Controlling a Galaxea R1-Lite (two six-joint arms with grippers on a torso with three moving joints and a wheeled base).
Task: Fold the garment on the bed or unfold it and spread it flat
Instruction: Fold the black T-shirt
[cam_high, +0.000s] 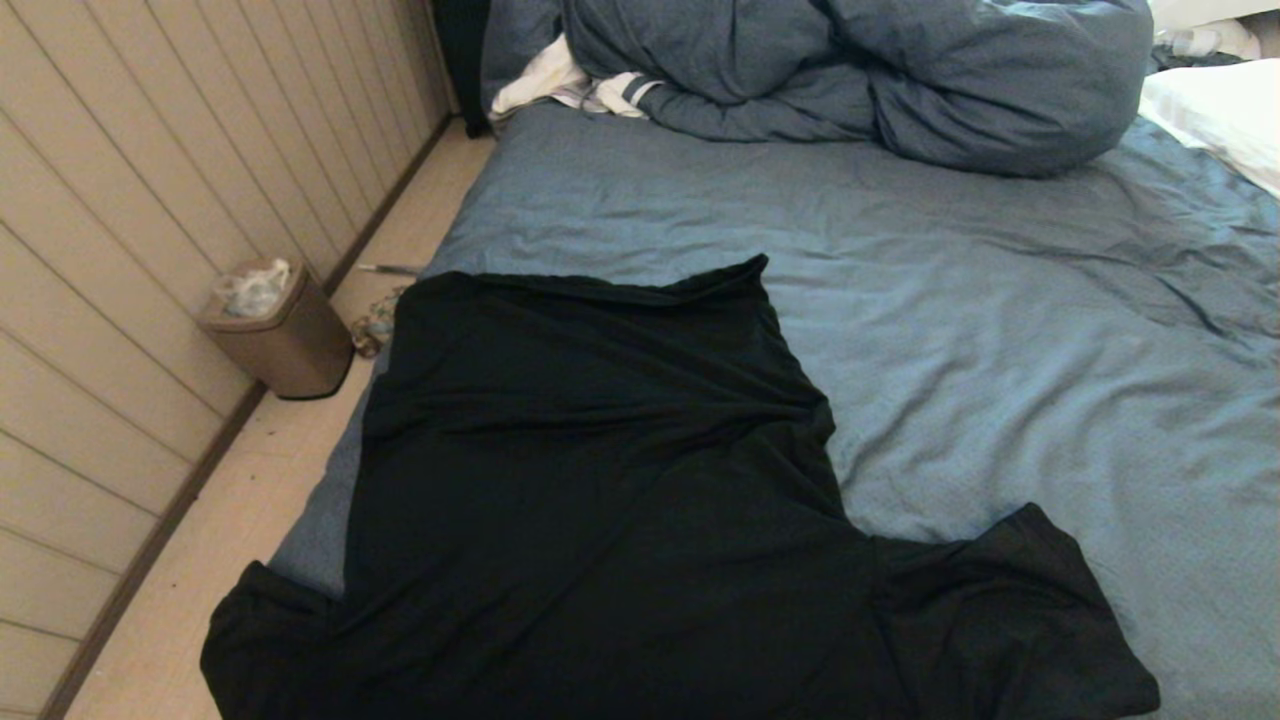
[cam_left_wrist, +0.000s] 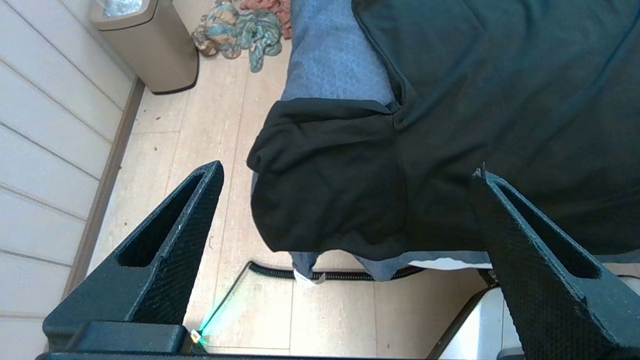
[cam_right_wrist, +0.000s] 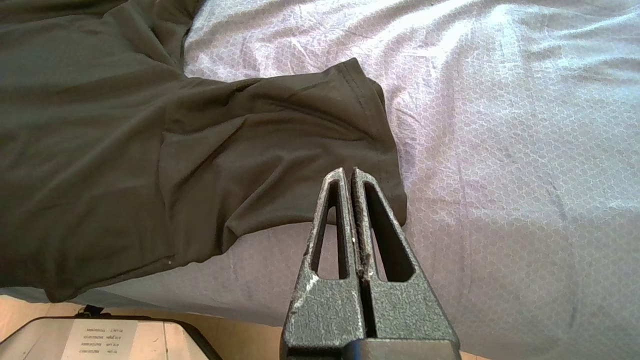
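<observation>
Black T-shirt (cam_high: 600, 500), plain side up, spread on the near left part of the bed (cam_high: 1000, 350).

Body lies mostly flat with light creases; one sleeve hangs over the mattress edge toward the floor, the other rests on the sheet. No fold is visible, so folding appears wholly ahead, or smoothing nearly done. Left gripper (cam_left_wrist: 345, 175) hovers above the overhanging sleeve, jaws wide apart, holding nothing. Right gripper (cam_right_wrist: 348, 172) hangs over the other sleeve, jaws pressed together, empty.
</observation>
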